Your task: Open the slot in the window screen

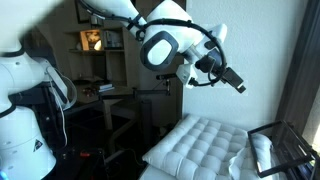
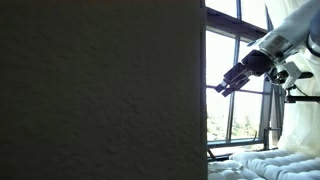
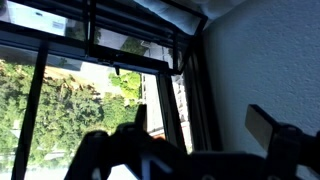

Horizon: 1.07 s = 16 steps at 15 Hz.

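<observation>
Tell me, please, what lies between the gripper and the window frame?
Nothing: in the wrist view the stretch from the open gripper to the window frame is bare air, with the white wall off to one side.

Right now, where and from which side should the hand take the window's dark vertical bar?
Probably mid-height on the dark vertical bar, coming straight in from the room side with the open hand turned to straddle it: it is upright and narrow. The wall crowds one side; a small dark tab shows on the window frame.
</observation>
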Motion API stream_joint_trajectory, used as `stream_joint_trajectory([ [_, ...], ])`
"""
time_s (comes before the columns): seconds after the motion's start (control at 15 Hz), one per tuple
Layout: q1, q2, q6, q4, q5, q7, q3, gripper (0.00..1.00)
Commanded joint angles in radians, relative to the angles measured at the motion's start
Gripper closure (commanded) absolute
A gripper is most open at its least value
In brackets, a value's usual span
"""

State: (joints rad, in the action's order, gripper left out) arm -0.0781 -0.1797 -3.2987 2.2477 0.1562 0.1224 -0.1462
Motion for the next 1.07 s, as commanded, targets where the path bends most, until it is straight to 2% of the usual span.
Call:
stream_joint_trajectory([
  [0.0, 0.143, -0.006, -0.035, 0.011, 0.04, -0.017, 0.165, 0.0],
  [0.33, 0.374, -0.063, -0.084, -0.008, 0.139, -0.023, 0.419, 0.0],
  [0.6, 0.52, -0.098, -0.089, -0.013, 0.239, -0.017, 0.543, 0.0],
  [1.0, 0.702, -0.159, -0.089, -0.036, 0.38, -0.027, 0.702, 0.0],
])
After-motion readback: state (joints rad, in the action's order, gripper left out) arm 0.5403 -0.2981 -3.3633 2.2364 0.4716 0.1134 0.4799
